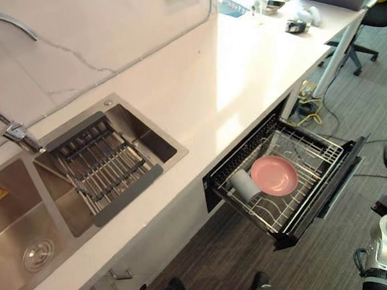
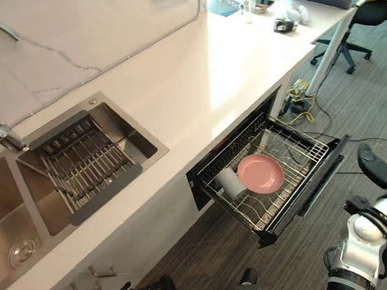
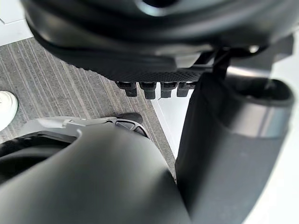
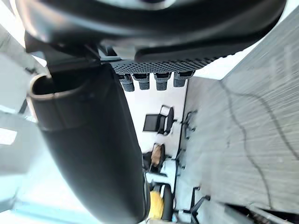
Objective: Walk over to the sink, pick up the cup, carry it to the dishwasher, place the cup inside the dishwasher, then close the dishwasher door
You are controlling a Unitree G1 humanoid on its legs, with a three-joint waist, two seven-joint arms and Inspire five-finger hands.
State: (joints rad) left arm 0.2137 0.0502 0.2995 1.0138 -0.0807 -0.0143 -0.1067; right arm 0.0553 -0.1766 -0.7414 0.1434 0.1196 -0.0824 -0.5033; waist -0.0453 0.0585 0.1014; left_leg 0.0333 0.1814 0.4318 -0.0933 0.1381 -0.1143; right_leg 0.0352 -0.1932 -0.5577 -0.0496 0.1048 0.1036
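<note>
Cup [image 1: 244, 183] lies beside pink plate [image 1: 275, 175] in open dishwasher [image 1: 344, 158]; drainer [image 1: 102, 166] spans sink [image 1: 148, 139].

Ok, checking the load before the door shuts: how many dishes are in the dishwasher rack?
2. A pale cup lies on its side at the left of the rack; a pink plate sits just right of it. The shadowed inner end could hide more.

The sink [image 1: 170, 144] was brushed stainless steel, the countertop [image 1: 241, 62] glossy white stone, the dishwasher rack [image 1: 314, 160] thin metal wire, the pink plate [image 1: 274, 175] smooth and shiny, the carpet [image 1: 214, 250] matt and ribbed.
</note>
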